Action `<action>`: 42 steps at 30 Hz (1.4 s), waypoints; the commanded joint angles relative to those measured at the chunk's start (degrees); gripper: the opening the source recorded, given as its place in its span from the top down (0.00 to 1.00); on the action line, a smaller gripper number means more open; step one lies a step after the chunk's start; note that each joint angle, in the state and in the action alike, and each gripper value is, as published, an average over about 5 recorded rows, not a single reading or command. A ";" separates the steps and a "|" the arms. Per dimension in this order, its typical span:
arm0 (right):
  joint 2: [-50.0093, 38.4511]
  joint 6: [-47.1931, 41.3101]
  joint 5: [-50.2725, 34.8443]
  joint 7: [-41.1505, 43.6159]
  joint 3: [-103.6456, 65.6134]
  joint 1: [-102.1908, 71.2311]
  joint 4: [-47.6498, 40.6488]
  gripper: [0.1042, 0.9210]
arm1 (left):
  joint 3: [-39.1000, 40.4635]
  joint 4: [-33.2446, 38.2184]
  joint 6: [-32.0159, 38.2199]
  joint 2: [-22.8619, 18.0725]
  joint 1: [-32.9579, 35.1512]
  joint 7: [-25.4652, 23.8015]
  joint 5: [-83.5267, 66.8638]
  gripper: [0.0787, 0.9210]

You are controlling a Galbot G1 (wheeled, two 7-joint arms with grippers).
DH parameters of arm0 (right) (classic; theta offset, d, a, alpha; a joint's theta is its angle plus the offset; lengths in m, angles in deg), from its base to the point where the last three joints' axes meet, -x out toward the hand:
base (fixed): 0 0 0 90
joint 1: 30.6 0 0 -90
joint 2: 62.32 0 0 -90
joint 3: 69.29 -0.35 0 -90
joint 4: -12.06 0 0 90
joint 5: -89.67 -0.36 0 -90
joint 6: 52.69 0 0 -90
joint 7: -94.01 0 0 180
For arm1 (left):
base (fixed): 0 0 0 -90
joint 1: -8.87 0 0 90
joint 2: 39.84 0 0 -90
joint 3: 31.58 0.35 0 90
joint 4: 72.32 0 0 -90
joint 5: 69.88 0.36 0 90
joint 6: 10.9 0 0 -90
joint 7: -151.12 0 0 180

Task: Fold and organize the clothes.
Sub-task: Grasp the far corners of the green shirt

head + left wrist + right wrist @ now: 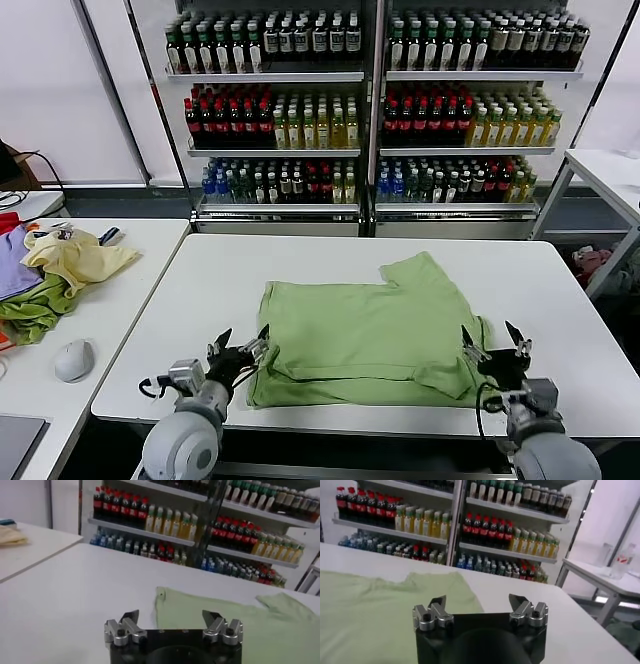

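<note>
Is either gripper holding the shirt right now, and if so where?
Nothing is held. The left gripper and right gripper are both open at the near corners of the shirt, which lies on the table.

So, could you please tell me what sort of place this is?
Probably a mock shop or test lab: drink-bottle shelves behind a white table holding a light green T-shirt, with a computer mouse alongside.

T-shirt on table, left hand and right hand at its near corners
</note>
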 commanded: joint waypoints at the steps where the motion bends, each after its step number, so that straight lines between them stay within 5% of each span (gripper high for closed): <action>1: -0.62 -4.65 -3.17 -1.13 10.48 24.12 -18.44 0.12 | 7.52 -20.21 0.05 -1.67 -20.18 0.53 2.75 0.12; 20: 5.21 -4.38 0.56 2.84 18.94 45.63 -49.96 0.12 | 12.71 -45.07 0.98 -8.72 -35.29 1.32 12.56 0.12; 36: 10.94 -5.83 2.69 4.90 16.16 50.88 -61.71 0.13 | 13.30 -44.49 -3.04 -9.25 -34.37 0.37 6.85 0.12; 42: 12.14 -6.18 2.71 5.19 15.12 51.71 -65.60 0.30 | 13.43 -42.38 -4.13 -8.66 -32.89 -0.44 4.33 0.12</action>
